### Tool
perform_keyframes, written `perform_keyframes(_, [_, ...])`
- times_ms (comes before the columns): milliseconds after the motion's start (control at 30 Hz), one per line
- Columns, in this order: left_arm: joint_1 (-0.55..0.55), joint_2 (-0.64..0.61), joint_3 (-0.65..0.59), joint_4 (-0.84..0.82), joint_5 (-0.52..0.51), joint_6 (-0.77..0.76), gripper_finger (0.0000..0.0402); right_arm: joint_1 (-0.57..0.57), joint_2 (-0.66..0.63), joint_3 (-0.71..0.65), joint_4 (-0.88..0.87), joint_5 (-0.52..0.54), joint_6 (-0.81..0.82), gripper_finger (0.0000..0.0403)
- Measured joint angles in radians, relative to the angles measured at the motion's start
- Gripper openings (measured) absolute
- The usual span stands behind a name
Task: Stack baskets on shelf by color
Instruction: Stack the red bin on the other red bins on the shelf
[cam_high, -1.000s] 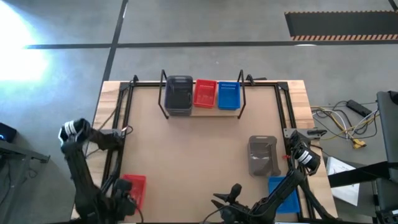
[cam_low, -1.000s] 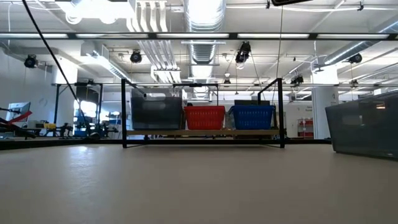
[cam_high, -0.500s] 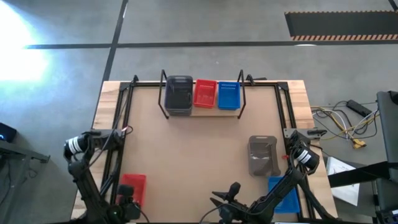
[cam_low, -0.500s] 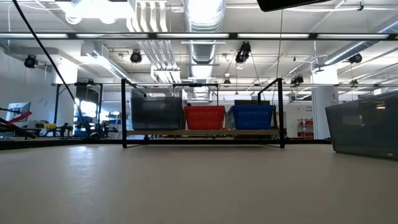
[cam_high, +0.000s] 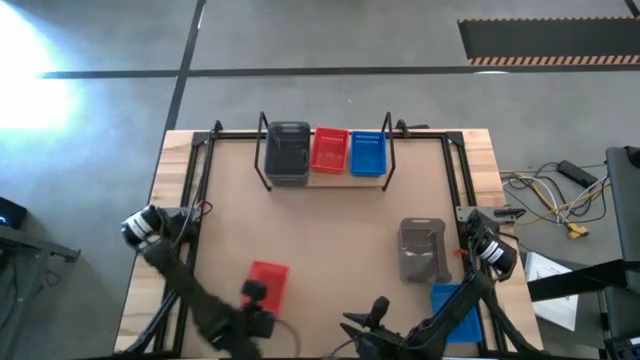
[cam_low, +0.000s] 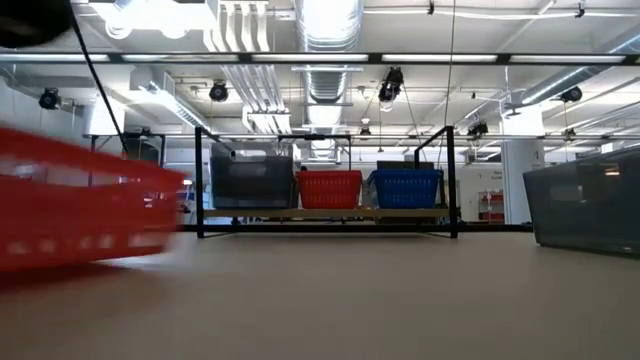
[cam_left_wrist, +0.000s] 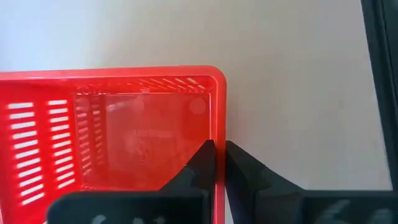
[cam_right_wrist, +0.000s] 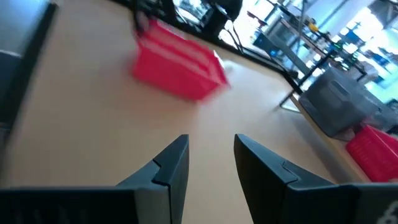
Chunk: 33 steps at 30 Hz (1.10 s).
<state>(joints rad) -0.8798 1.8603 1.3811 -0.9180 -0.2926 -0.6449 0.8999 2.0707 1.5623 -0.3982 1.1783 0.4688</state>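
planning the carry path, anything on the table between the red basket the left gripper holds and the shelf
Nothing: in the high view, the table between the red basket, shut in the left gripper, and the shelf is bare wood.

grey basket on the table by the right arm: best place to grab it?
Probably the rim of one free wall, from straight above. The grey basket sits open side up, its near end right up against the blue basket nearer the table's front edge, so one finger can drop inside the wall and one outside. The left gripper grips the red basket just so. The right gripper is open.
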Motion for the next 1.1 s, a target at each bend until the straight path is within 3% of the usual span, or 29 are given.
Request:
perform_keyframes(267, [0.278, 0.018, 0.0, 0.359, -0.022, 0.19, 0.0003, 0.082, -0.059, 0.017, -0.022, 0.001, 0.005, 0.0121])
perform_keyframes(433, [0.417, 0.042, 0.0, 0.454, -0.013, 0.261, 0.0002, 0.109, -0.063, 0.016, -0.056, -0.003, 0.087, 0.0121])
perform_keyframes(533, [0.475, 0.052, 0.0, 0.476, -0.001, 0.264, 0.0004, 0.108, -0.062, 0.008, -0.135, -0.03, 0.215, 0.0121])
perform_keyframes(733, [0.55, 0.052, -0.001, 0.484, 0.01, 0.27, 0.0059, 0.097, -0.061, -0.004, -0.242, -0.071, 0.399, 0.0121])
perform_keyframes(933, [0.571, 0.043, -0.001, 0.484, 0.045, 0.294, 0.0137, 0.054, -0.06, -0.031, -0.243, -0.071, 0.422, 0.0121])
perform_keyframes(1100, [0.534, -0.045, -0.002, 0.432, 0.066, 0.285, 0.0165, -0.003, -0.06, -0.047, -0.243, -0.088, 0.399, 0.0121])
